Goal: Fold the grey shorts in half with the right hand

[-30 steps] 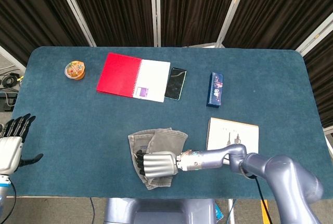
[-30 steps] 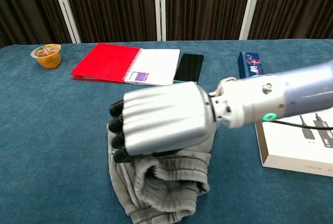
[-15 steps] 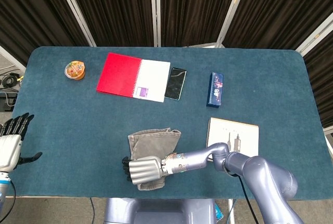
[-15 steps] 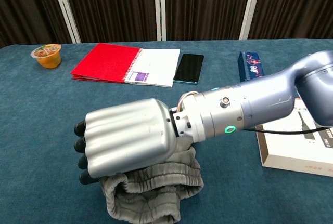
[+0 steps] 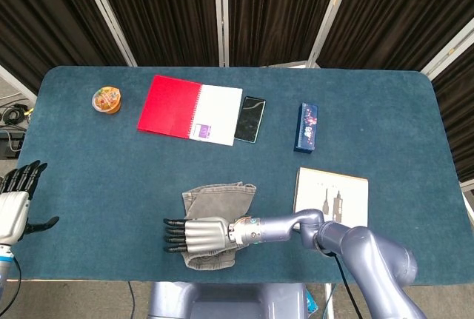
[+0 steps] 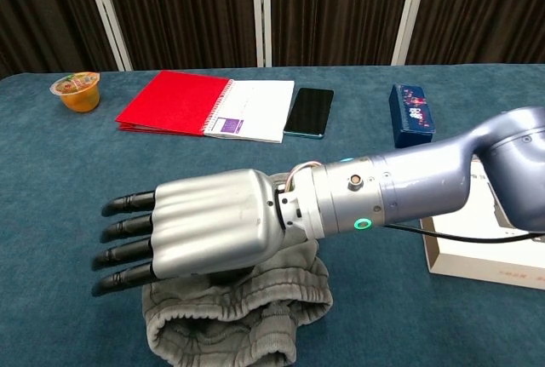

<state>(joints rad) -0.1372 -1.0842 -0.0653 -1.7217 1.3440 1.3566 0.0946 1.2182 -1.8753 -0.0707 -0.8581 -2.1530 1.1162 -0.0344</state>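
The grey shorts [image 5: 218, 200] lie bunched and folded over near the table's front edge, their waistband roll [image 6: 238, 320] low in the chest view. My right hand [image 5: 194, 234] hovers over their front left part, fingers stretched straight out to the left and holding nothing; the chest view shows the right hand [image 6: 192, 234] just above the cloth, hiding its middle. My left hand [image 5: 16, 204] hangs open off the table's left edge, far from the shorts.
A red notebook [image 5: 189, 108], a black phone [image 5: 250, 119] and a blue box [image 5: 307, 126] lie across the back. An orange cup [image 5: 107, 100] stands back left. A white box [image 5: 332, 193] lies right of the shorts, beside my right forearm.
My right hand moved left and toward the front over the shorts and uncurled its fingers, letting go of the cloth. The shorts now lie more compactly folded. The left hand barely moved.
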